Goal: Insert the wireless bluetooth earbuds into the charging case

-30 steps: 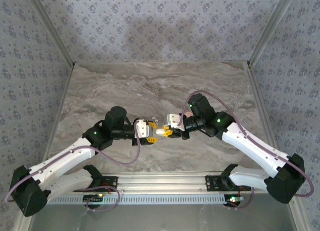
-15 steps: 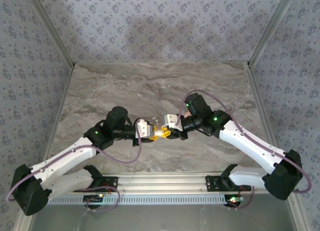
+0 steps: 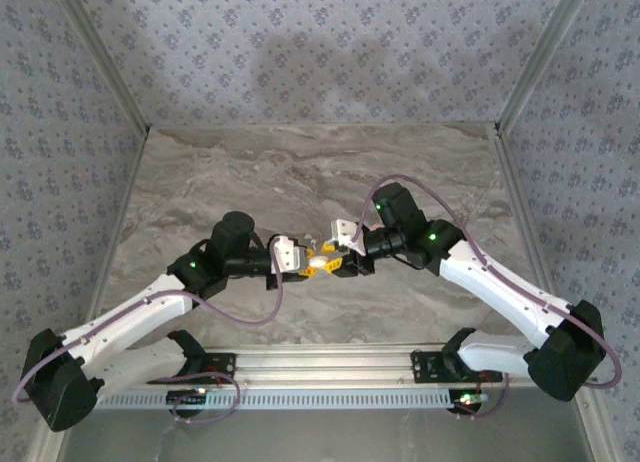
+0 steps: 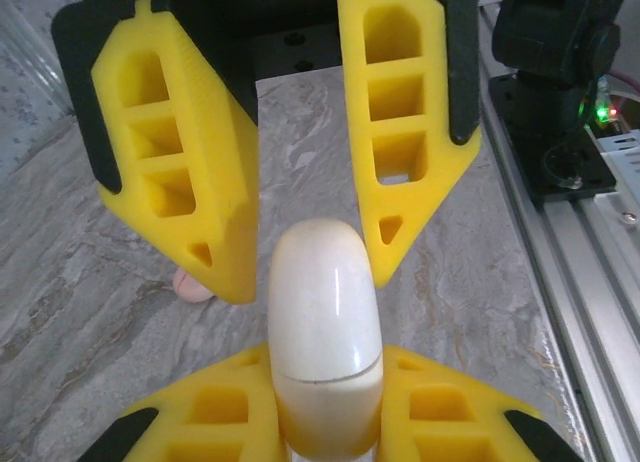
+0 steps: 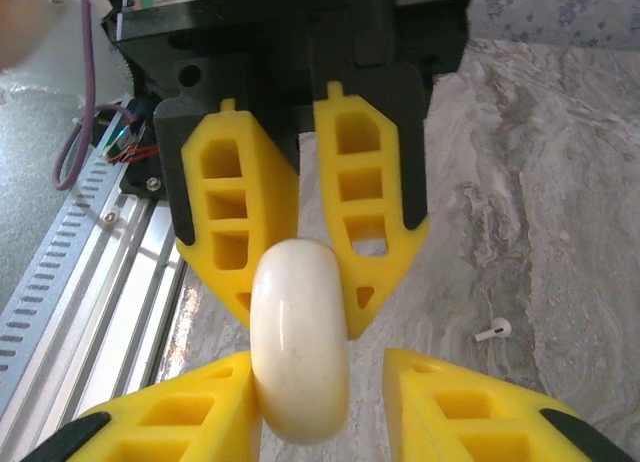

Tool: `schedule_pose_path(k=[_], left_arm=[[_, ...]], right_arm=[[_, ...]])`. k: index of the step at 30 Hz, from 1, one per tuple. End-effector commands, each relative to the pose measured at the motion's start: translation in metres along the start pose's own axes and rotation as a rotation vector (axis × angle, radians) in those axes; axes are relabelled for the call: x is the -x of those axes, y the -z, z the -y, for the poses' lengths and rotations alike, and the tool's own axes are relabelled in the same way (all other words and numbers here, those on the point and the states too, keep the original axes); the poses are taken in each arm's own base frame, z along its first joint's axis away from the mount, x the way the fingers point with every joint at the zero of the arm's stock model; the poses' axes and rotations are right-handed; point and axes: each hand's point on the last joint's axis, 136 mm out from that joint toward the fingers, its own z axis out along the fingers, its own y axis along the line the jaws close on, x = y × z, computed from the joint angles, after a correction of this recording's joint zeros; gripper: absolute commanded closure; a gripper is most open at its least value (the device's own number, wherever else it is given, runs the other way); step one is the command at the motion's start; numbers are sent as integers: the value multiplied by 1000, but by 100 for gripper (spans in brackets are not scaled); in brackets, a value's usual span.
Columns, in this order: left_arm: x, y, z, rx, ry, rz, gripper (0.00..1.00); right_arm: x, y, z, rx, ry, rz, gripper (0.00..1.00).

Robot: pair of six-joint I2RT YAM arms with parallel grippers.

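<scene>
Left gripper (image 4: pixel 325 367) is clamped tight on the white charging case (image 4: pixel 325 302) (its lid shut). Right gripper (image 5: pixel 320 372) stands partly open around the case's other end, one finger touching and the other apart. One earbud (image 5: pixel 492 330) lies on the table (image 5: pixel 560 182) at 12 o'clock from the case.

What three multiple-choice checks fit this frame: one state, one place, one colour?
1. How is the left gripper on the smooth white oval charging case? A open beside it; B away from it; C shut on it.
2. Where is the tiny white stemmed earbud? A in the case; B on the grey marble tabletop; C in the left gripper.
3. What colour are the gripper fingers? A yellow; B blue; C red.
Answers: C, both its fingers press the case's sides; B, it lies on the marble in the right wrist view; A, all four are yellow plastic.
</scene>
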Motion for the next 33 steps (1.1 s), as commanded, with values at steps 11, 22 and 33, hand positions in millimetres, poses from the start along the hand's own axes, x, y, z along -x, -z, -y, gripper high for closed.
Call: schedule_pose_path(k=[11, 22, 33], left_arm=[[11, 3, 1, -28, 46, 124, 89], [-32, 20, -59, 285, 306, 167, 90], [-97, 79, -113, 687, 636, 139, 87]], right_arm=[[9, 24, 48, -151, -134, 143, 63], [4, 31, 72, -261, -403, 94, 61], [-67, 0, 116, -484, -1010, -288, 62]])
